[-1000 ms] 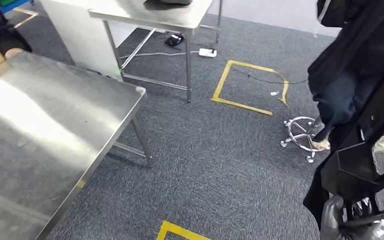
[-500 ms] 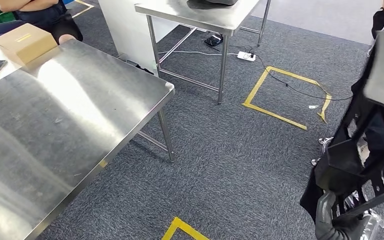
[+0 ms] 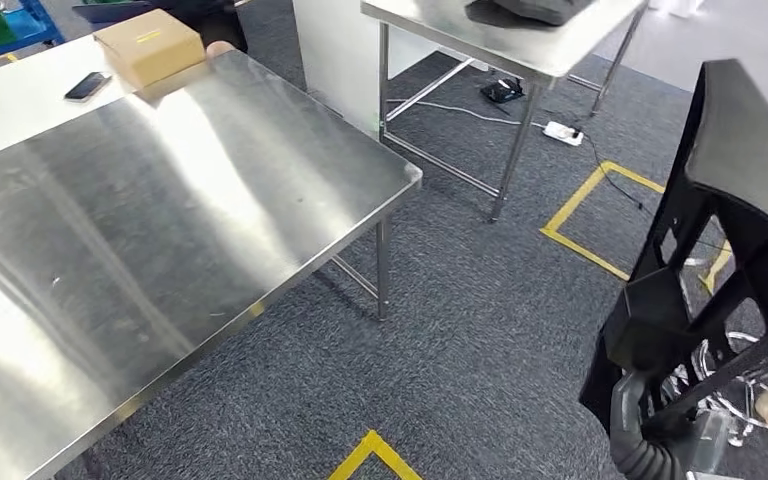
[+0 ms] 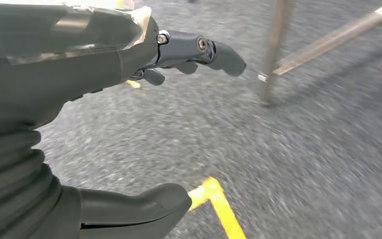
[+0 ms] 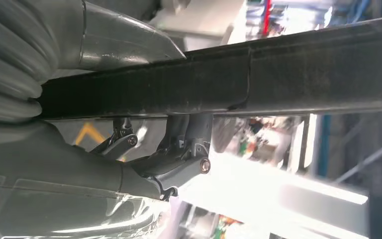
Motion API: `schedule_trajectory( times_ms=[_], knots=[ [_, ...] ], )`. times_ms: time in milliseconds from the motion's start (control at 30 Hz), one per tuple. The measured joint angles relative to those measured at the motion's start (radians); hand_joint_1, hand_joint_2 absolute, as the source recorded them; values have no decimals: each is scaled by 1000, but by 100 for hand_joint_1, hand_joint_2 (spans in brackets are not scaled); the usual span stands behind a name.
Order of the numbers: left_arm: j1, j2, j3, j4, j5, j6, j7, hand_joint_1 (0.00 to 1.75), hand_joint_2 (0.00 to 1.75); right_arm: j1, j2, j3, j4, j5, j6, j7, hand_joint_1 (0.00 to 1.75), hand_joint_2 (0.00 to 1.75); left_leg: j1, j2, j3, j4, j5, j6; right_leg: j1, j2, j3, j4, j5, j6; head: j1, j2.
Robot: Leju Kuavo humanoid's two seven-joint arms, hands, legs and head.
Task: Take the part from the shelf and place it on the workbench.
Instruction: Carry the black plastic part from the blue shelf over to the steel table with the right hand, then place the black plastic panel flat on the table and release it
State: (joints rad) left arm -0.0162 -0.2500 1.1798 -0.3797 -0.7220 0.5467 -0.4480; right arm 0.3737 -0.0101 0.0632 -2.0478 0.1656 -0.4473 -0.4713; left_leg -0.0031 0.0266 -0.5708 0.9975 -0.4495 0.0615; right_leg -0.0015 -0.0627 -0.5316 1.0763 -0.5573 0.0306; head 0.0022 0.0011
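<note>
A large black plastic part [image 3: 730,250], a frame with struts and openings, stands upright at the right of the head view. My right hand [image 3: 650,440] grips it from below; the right wrist view shows a black bar of the part [image 5: 238,79] lying between the thumb and the fingers [image 5: 184,159]. The steel workbench [image 3: 160,220] fills the left of the head view, well to the left of the part. In the left wrist view my left hand [image 4: 129,124] hangs over the grey carpet, thumb and fingers apart, holding nothing.
A cardboard box [image 3: 150,45] and a phone [image 3: 87,86] lie at the workbench's far end. A second steel table [image 3: 500,35] stands behind, with a power strip [image 3: 560,131] and cables under it. Yellow tape marks [image 3: 600,215] lie on the carpet.
The whole scene has shifted right in the head view: the camera has turned left toward the workbench. The black part stays in my right hand and is still at the right edge.
</note>
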Motion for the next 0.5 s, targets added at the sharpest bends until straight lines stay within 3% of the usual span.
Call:
schedule_trajectory(
  times_ms=[33, 67, 133, 167, 233, 267, 333, 400, 433, 500],
  knots=[
    [-1, -3, 2, -1, -1, 5, 5, 0, 175, -5, 1, 0, 4, 0, 3, 0, 175, 175, 0, -14, -2, -1, 2, 3, -3, 30, -29, 63, -27, -3, 2, 0],
    [-2, -4, 4, -2, -2, 9, 9, 0, 175, -8, 2, 0, 8, 0, 6, 1, 175, 175, 1, -30, -4, 0, 4, 5, -5, 46, -64, 133, -54, -5, 3, 0],
    [-2, -7, 11, -2, -3, 15, 14, 0, 175, -17, 4, 0, 17, 0, 7, 2, 175, 175, 2, -63, -6, 1, 6, 4, -9, 55, -109, 216, -72, 4, 3, 0],
    [-1, -7, 15, -2, -4, 16, 15, 0, 175, -22, 6, 0, 20, 1, 8, 2, 175, 175, 3, -79, -6, 2, 7, 3, -12, 57, -105, 199, -56, 14, 3, 0],
    [-1, -8, 19, -2, -4, 18, 15, 0, 175, -30, 8, 0, 25, 1, 8, 2, 175, 175, 7, -110, -6, 7, 6, -4, -23, 82, -51, 70, 7, 40, 4, 0],
    [-1, -8, 20, -2, -4, 19, 15, 0, 175, -33, 9, 0, 26, 1, 8, 2, 175, 175, 7, -125, -8, 12, 5, -10, -26, 101, -24, 3, 33, 45, 5, 0],
    [-1, -9, 21, -3, -5, 19, 15, 0, 175, -38, 12, 0, 30, 3, 9, 3, 175, 175, 6, -148, -16, 18, 3, -24, -28, 124, 2, -62, 54, 38, 6, 0],
    [2, -8, 23, -3, -9, 20, 15, 0, 175, -41, 14, 0, 31, 10, 10, 3, 175, 175, 9, -163, -23, 16, 7, -36, -26, 106, 4, -64, 56, 18, 4, 0],
    [3, -8, 25, -2, -11, 21, 16, 0, 175, -42, 17, -1, 32, 14, 9, 3, 175, 175, 9, -150, -27, 20, 5, -42, -26, 96, 7, -65, 59, 11, 4, 0],
    [2, -6, 27, -2, -14, 23, 19, 0, 175, -39, 27, -1, 31, 20, 3, 2, 175, 175, 9, -93, -52, 72, -29, -50, -29, 73, 8, -68, 62, -3, -2, 0]
  ],
)
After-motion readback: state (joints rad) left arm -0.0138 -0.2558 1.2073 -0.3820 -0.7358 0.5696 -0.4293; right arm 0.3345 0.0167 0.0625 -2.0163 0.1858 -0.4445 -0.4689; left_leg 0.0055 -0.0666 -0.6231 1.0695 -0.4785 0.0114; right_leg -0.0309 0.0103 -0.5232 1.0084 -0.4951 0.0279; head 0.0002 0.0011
